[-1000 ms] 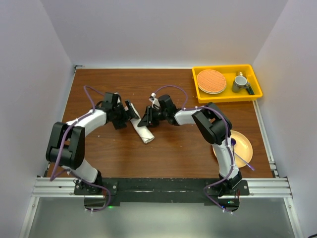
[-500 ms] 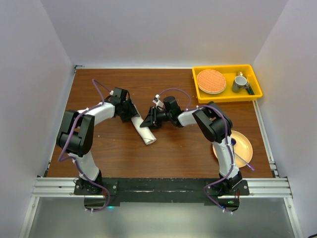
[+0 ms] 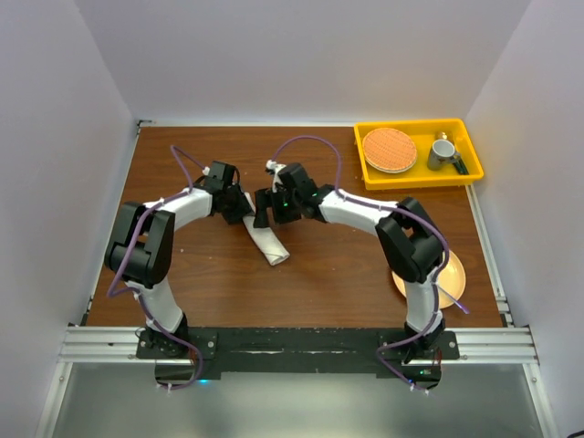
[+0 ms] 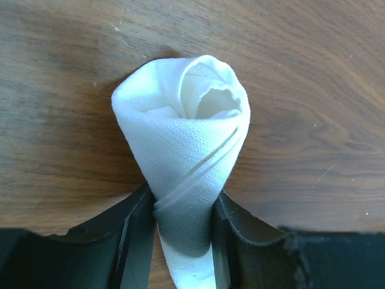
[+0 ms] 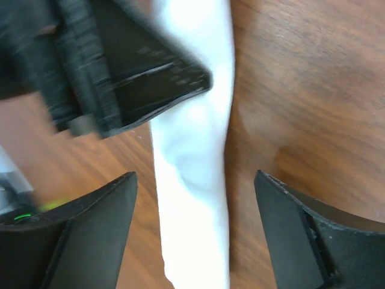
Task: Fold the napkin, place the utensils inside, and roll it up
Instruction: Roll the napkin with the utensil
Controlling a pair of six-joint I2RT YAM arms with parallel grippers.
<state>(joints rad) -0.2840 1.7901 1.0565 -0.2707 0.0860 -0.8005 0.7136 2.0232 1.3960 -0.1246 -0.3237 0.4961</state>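
Now, count: 1 napkin (image 3: pixel 265 241), 2 plates, 1 cup, 1 tray, 2 arms.

Napkin: off-white cloth rolled into a tube. It lies diagonally on the brown wood-grain worktop (image 3: pixel 319 274), centre-left, far end between the two arm tips. Left wrist view looks at it end-on: fine woven texture, spiral layers, soft hollow core. Contents of the roll can't be made out.

left gripper (image 3: pixel 243 210): jaws pinching the napkin, one black finger (image 4: pixel 135 235) pressed to each side, cloth squeezed narrower there. Finger bases cut off by the frame edge.

right gripper (image 3: pixel 262 211): jaws spread wide and straddling the roll, w/ bare wood showing both sides, no contact w/ cloth. Right wrist view is blurred; the left gripper's black body fills its upper left.

Tray (image 3: pixel 415 180): yellow plastic, rectangular, far right corner. It holds the orange plate (image 3: pixel 390 150), round w/ grid texture, and the grey cup (image 3: pixel 443 151). A dark item beside the cup is too small to ID.

Yellow plate (image 3: pixel 453 266): on the worktop at right, partly hidden by the right arm. A thin utensil (image 3: pixel 459 307) pokes out at its near rim, details unclear.
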